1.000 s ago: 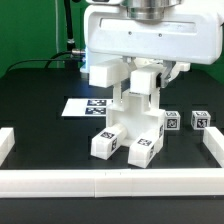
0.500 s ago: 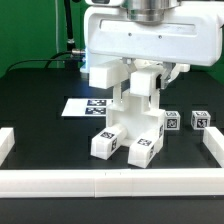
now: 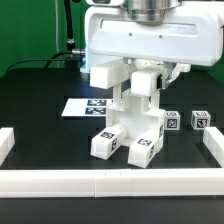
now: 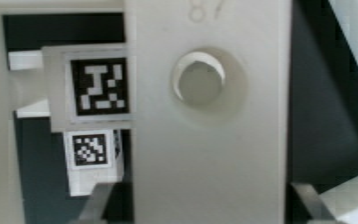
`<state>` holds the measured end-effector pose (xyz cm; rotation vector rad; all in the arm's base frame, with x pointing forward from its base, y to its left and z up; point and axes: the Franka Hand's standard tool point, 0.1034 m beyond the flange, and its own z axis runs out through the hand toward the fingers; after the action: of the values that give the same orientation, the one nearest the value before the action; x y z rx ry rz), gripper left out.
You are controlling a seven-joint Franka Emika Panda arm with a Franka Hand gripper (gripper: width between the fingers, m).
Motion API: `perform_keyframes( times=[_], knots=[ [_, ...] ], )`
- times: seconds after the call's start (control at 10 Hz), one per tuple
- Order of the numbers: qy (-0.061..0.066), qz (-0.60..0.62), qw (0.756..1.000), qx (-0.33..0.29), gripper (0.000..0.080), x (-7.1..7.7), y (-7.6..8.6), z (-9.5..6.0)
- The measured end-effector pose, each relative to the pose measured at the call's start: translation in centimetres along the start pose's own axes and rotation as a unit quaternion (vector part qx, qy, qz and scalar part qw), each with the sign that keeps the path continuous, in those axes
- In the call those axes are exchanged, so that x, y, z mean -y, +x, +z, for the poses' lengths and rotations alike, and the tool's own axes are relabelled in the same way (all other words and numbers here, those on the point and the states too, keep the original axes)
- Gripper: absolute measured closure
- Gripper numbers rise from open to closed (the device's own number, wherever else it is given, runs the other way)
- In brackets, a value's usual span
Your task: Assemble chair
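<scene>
- One chair (image 3: 132, 115), white blocky plastic, partly joined, stood upright on the black table (image 3: 40, 90) near the middle of the exterior view, directly under the arm's white housing (image 3: 150, 35)
- Two square feet (image 3: 105, 143) of that chair rested on the table and faced the camera, each with a black-and-white tag
- One gripper (image 4: 202, 208), shown by the wrist view with its fingers (image 4: 101, 205) on either side of a level white block of the chair; the jaws were drawn in and clamped on that block
- In the exterior view the housing and the chair hid most of the gripper
- One round dimple (image 4: 202, 78) was set in the face of the clamped block
- Two printed tags (image 4: 101, 85) showed beside the block in the wrist view; which part carried them could not be told
- Two tagged blocks (image 3: 172, 120), small and white, lay side by side on the table to the exterior view's right of the chair, apart from it
- One marker board (image 3: 85, 105) lay flat on the table to the exterior view's left of the chair
- One low white border rail (image 3: 110, 182) ran along the near edge of the table, with a short return at each side
</scene>
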<state>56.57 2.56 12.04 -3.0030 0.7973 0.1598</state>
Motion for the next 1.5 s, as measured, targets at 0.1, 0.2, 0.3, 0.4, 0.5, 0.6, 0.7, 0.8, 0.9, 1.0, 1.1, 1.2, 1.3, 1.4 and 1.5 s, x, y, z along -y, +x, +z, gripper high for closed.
perform_keyframes(
  times=[0.1, 0.2, 0.3, 0.4, 0.5, 0.6, 0.7, 0.8, 0.9, 1.0, 1.1, 1.2, 1.3, 1.4, 1.5],
  knots=[
    [0.001, 0.001, 1.0, -0.002, 0.0515, -0.01, 0.02, -0.01],
    [0.001, 0.0, 1.0, -0.002, 0.0515, 0.0, 0.04, -0.02],
    [0.001, 0.0, 1.0, -0.002, 0.0515, -0.01, 0.04, 0.01],
    [0.0, 0.001, 1.0, -0.001, 0.0515, -0.04, 0.02, 0.11],
    [0.0, 0.001, 1.0, -0.001, 0.0515, -0.07, 0.02, 0.17],
    [0.001, 0.009, 1.0, -0.001, 0.0515, -0.13, 0.07, 0.17],
    [0.001, 0.014, 1.0, -0.001, 0.0515, -0.08, 0.04, 0.23],
    [0.001, 0.013, 1.0, -0.001, 0.0515, -0.07, 0.07, 0.25],
    [0.001, 0.012, 1.0, -0.003, 0.0515, -0.06, 0.16, 0.32],
    [0.001, 0.012, 1.0, -0.006, 0.0515, -0.01, 0.27, 0.43],
    [0.001, 0.012, 1.0, -0.007, 0.0515, 0.0, 0.29, 0.49],
    [0.001, 0.012, 1.0, -0.007, 0.0515, 0.0, 0.3, 0.49],
    [0.001, 0.012, 1.0, -0.007, 0.0515, 0.0, 0.33, 0.46],
    [0.001, 0.012, 1.0, -0.007, 0.0515, 0.0, 0.34, 0.46],
    [0.001, 0.012, 1.0, -0.007, 0.0515, 0.0, 0.34, 0.45]
  ],
)
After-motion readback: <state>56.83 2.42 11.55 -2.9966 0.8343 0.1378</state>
